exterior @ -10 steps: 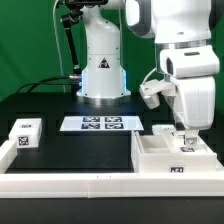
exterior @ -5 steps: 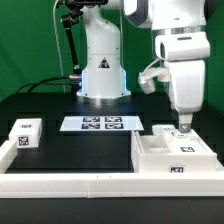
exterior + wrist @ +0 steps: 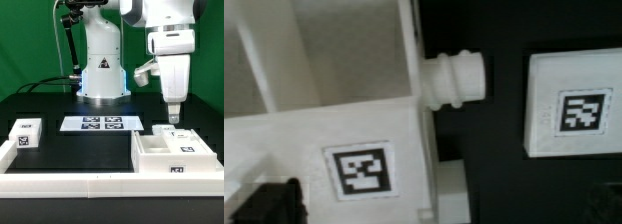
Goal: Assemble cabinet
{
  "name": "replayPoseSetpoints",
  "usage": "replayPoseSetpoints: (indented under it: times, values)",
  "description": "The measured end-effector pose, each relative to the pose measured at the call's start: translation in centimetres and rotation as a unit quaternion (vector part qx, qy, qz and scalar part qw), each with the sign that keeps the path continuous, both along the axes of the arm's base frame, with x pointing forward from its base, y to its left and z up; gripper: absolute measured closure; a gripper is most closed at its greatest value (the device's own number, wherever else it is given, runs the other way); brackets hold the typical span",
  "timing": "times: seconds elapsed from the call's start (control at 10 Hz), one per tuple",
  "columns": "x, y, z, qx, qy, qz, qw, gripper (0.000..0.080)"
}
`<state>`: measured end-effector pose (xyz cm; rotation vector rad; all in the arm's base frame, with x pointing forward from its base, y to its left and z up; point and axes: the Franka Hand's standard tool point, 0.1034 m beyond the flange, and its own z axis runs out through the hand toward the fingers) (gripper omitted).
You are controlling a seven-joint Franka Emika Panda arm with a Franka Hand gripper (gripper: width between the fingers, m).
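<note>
1. The gripper [image 3: 172,118] hovers over the cabinet [image 3: 160,166]; its fingers are spread wide and hold nothing.
2. The cabinet, a white tagged open tray, sits on the black table [image 3: 80,150] at the exterior view's right.
3. It looks rigid, light and smooth, likely slippery; a thin upright wall seems best to pinch.
4. Its opening faces up; its long axis appears to run across the exterior view.

**A:** What lies where on the worktop [image 3: 60,155]?

**B:** The marker board [image 3: 100,123] lies at centre, before the arm's base [image 3: 100,80]. One small box [image 3: 25,133] sits far to the exterior view's left, the cabinet's open tray [image 3: 160,160] to its right.

**A:** And near the tray?

**B:** A second box [image 3: 580,105] sits just beside it, a gap between them. A long rail [image 3: 70,183] runs along the front.
</note>
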<state>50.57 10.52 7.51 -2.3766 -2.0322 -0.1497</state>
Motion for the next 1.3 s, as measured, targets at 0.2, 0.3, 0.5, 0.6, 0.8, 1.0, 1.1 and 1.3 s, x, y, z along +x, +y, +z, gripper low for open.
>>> replayPoseSetpoints:
  times: [0.2, 0.3, 0.5, 0.6, 0.8, 1.0, 1.1, 1.3]
  values:
    - [-0.8, 0.2, -0.5, 0.001, 0.007, -0.018, 1.0, 0.0002]
    - [-0.8, 0.1, -0.5, 0.001, 0.007, -0.019, 1.0, 0.0002]
    - [-0.8, 0.1, -0.6, 0.001, 0.008, -0.019, 1.0, 0.0002]
    - [-0.9, 0.1, -0.6, 0.001, 0.008, -0.019, 1.0, 0.0002]
    - [-3.8, 0.0, -0.8, -0.002, 0.011, -0.014, 1.0, 0.0002]
    - [-6.7, 0.6, -1.6, -0.002, 0.021, -0.009, 1.0, 0.0002]
    - [-7.7, 0.9, -2.2, -0.001, 0.029, -0.009, 1.0, 0.0002]
    - [-7.7, 1.0, -2.2, -0.001, 0.029, -0.015, 0.999, 0.0002]
